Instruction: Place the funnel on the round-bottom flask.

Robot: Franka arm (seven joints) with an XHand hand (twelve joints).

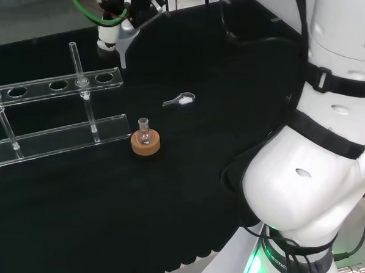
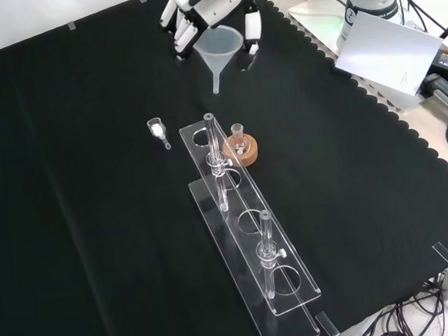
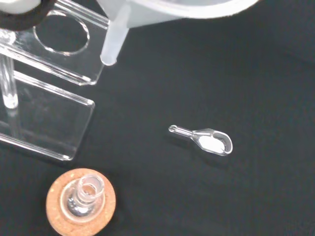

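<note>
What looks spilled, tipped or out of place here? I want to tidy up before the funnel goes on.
Nothing stands out. The round-bottom flask sits upright in its cork ring, the small scoop keeps its white powder inside, the clear rack stands level, and the robot hand holds the funnel spout down.

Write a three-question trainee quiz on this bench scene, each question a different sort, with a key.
1. True or false: the funnel already sits in the round-bottom flask.
2. Multiple choice: the flask rests on A) a red ribbed ring, B) a cork ring, C) the clear rack.
3. Fill in: the small scoop on the cloth holds a ____ powder.

Key: 1. False; the hand holds the funnel in its fingers above the cloth, away from the flask. 2. B. 3. White.
</note>
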